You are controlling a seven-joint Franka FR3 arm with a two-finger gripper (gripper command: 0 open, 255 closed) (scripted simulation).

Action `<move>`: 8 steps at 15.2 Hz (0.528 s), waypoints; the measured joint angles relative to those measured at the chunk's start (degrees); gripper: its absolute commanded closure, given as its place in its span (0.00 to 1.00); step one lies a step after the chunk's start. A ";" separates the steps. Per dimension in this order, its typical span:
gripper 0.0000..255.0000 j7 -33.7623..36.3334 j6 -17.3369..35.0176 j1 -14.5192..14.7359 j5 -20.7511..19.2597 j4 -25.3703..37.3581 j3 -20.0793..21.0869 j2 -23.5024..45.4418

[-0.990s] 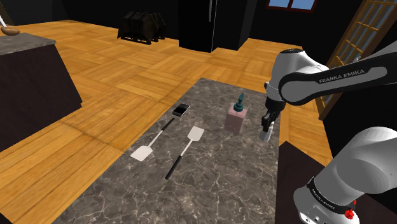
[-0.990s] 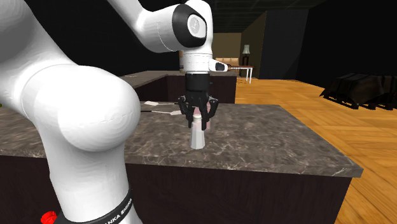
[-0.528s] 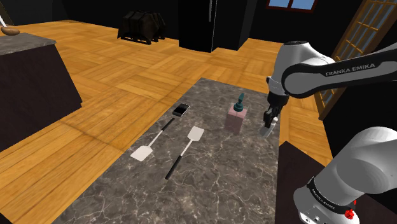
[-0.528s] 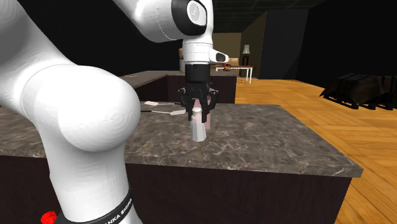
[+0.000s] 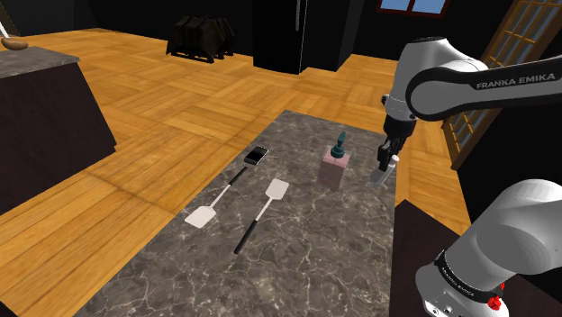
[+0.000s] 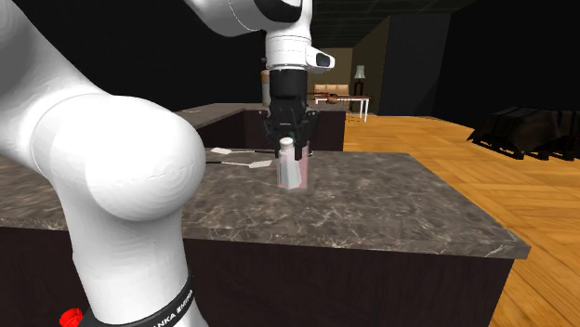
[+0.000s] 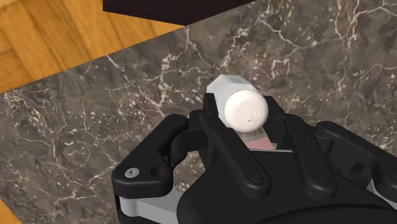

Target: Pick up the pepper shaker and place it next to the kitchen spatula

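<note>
White-veined marble countertop (image 5: 306, 261) below us, and the all-black gripper (image 6: 290, 144) had its fingers closed in on the pepper shaker (image 6: 292, 172), clasping it high up, just under the cap. In the wrist view we saw the white, perforated top poking out between the two fingers. The hand stood only as wide as the shaker's neck, with nothing else in it.

The shaker hung by the counter's edge at the shoulder view's right, just right of a pink block (image 5: 334, 169) with a dark green knob on top. It looked to us lifted clear of the marble and tipped a little. Well away to the left lay a white-bladed spatula (image 5: 203, 215) and a second spatula (image 5: 276, 189), both dark-handled, with a small dark slab (image 5: 257, 155) on their far side.

We judged the shaker light and rigid, with a smooth body that could swing or slip in so high a pinch. A hold lower down, round the wider body, would have sat steadier. An unhurried carry looked wise to us, with an upright set-down beside a spatula.
</note>
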 measured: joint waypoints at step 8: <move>1.00 -0.35 -6.56 0.09 0.27 5.02 0.17 -1.54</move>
